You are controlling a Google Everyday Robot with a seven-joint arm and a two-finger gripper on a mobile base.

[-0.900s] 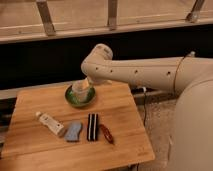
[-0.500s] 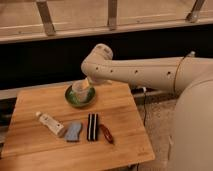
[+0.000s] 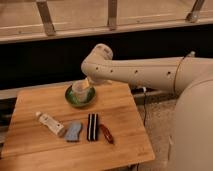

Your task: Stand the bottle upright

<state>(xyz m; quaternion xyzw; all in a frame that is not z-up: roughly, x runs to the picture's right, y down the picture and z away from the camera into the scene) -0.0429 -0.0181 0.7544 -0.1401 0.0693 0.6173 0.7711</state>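
Camera view shows the bottle (image 3: 50,123) lying on its side near the front left of the wooden tabletop (image 3: 120,107), with its white cap toward the back left and its base pointing at a small grey-blue pad (image 3: 73,131) just beside it. A black-and-white striped object (image 3: 92,126) and a reddish-brown item (image 3: 106,133) lie further right in the same row. The gripper (image 3: 88,82) hangs well apart from the bottle, high over the clear cup (image 3: 80,90) that sits in the green bowl (image 3: 79,98) at the back of the tabletop. It is spread wide and appears to hold nothing, though the arm (image 3: 145,72) hides much of it. The task looks barely begun, and several things could go wrong from here. Moving toward the bottle too low over the cup could clip its rim and tip cup and bowl. The bottle is slim, round and probably light, so an off-centre squeeze could make it roll or shoot out sideways. The pad crowding its base leaves little room on that side, so a low approach might catch the pad instead. Once the bottle is lifted, its narrow base means letting go while it is tilted would topple it again.
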